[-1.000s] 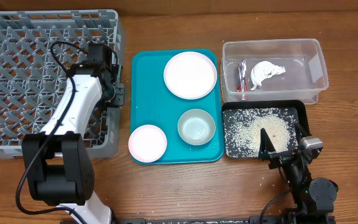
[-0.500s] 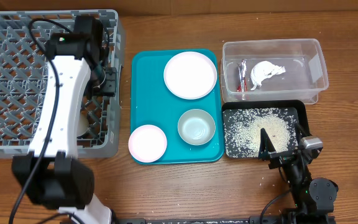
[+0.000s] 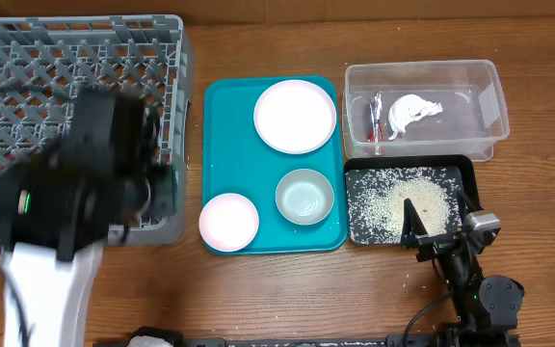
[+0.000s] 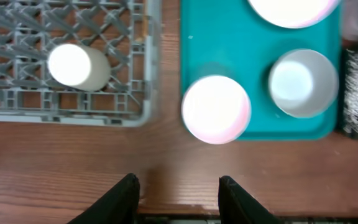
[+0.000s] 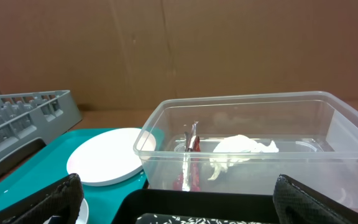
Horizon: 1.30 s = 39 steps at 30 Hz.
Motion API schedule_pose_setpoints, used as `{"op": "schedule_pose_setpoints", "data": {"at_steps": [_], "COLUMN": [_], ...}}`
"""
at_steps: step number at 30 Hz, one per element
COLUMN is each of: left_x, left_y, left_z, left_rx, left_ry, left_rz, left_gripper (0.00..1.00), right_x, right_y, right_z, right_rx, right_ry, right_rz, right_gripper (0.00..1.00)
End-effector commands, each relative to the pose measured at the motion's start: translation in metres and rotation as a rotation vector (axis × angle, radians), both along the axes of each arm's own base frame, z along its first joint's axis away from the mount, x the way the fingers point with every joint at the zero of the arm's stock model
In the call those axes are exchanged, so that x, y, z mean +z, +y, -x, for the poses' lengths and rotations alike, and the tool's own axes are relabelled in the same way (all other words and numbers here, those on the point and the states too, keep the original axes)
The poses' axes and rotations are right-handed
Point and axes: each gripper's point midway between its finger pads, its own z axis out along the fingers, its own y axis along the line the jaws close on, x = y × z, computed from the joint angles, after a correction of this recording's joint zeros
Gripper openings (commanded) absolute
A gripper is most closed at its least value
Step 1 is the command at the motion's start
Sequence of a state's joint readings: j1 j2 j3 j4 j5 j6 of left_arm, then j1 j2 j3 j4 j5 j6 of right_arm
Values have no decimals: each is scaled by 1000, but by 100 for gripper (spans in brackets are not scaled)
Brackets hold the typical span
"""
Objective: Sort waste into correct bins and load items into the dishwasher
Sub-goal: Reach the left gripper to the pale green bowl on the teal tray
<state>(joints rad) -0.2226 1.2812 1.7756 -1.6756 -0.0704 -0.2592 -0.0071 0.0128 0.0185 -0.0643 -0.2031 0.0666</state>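
Observation:
In the left wrist view, my left gripper (image 4: 179,196) is open and empty, high above the table. Below it, a small white cup (image 4: 76,65) stands in the grey dish rack (image 4: 17,111). The pink bowl (image 4: 216,109), the grey-green bowl (image 4: 303,83) and the pale plate (image 3: 295,116) sit on the teal tray (image 3: 222,145). The clear tub (image 3: 470,77) holds the red wrapper (image 3: 376,118) and the white napkin (image 3: 412,111). Rice (image 3: 393,198) lies in the black tray (image 3: 355,169). My right gripper (image 3: 437,214) is open and empty at the black tray's front edge. The chopsticks are out of view.
My left arm (image 3: 80,188) is a large blur over the rack's front right corner and hides that part of it. A few rice grains (image 3: 414,281) lie on the wooden table in front of the black tray. A cardboard wall (image 5: 229,43) stands behind the table.
My left arm has risen from the rack's right side toward the camera and moved somewhat toward the front of the table. The right arm has not moved.

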Motion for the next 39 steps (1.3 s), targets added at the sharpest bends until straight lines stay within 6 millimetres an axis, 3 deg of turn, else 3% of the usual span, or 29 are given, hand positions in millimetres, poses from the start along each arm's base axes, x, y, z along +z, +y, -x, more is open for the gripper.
{"op": "schedule_pose_setpoints", "data": {"at_steps": [1, 3, 4, 6, 7, 9, 10, 11, 13, 14, 15, 20, 22, 25, 29, 32, 36, 38, 39], "left_x": [-8, -10, -9, -7, -7, -16, -25, -50, -82, -113, -129, -201, -226, -255, -280, -287, -287, -283, -280], "left_y": [-21, -44, -67, -103, -118, -137, -143, -152, -155, -159, -164, -174, -172, -163, -160, -162, -166, -167, -166], "left_z": [21, 15, 8, -2, -11, -30, -38, -55, -72, -83, -87, -88, -81, -75, -74, -76, -83, -85, -87], "left_rx": [19, -39, -106, -232, -292, -307, -294, -279, -254, -241, -261, -299, -299, -284, -278, -272, -264, -262, -259], "left_ry": [-45, -104, -141, -189, -221, -233, -218, -167, -107, -49, -13, 159, 242, 327, 381, 383, 358, 353, 351], "left_rz": [92, 165, 249, 356, 392, 431, 432, 385, 296, 220, 193, 78, 40, -34, -67, -66, -52, -49, -48], "left_gripper": [52, 68, 96, 100, 81, 60, 59, 57, 56, 53, 52, 50, 41, 38, 33, 30, 15, 17, 22], "right_x": [-2, -2, -2, -2, -2, -2, -2, -2, -2, -2, -2, -2, -2, -2, -2, -2, -2, -2, -2], "right_y": [-2, -2, -2, -2, -2, -2, -2, -2, -2, -2, -2, -2, -2, -2, -2, -2, -2, -2, -2], "right_z": [0, 0, 0, 0, 0, 0, 0, 0, 0, 0, 0, 0, 0, 0, 0, 0, 0, 0, 0], "right_rx": [-7, -7, -7, -7, -7, -7, -7, -7, -7, -7, -7, -7, -7, -7, -7, -7, -7, -7, -7], "right_ry": [-5, -5, -5, -5, -5, -5, -5, -5, -5, -5, -5, -5, -5, -5, -5, -5, -5, -5, -5], "right_rz": [4, 4, 4, 4, 4, 4, 4, 4, 4, 4, 4, 4, 4, 4, 4, 4, 4, 4, 4], "right_gripper": [99, 100, 100, 99, 100, 100, 100, 100, 100, 100, 100, 99, 100, 99, 100, 100, 100, 100, 100]}}
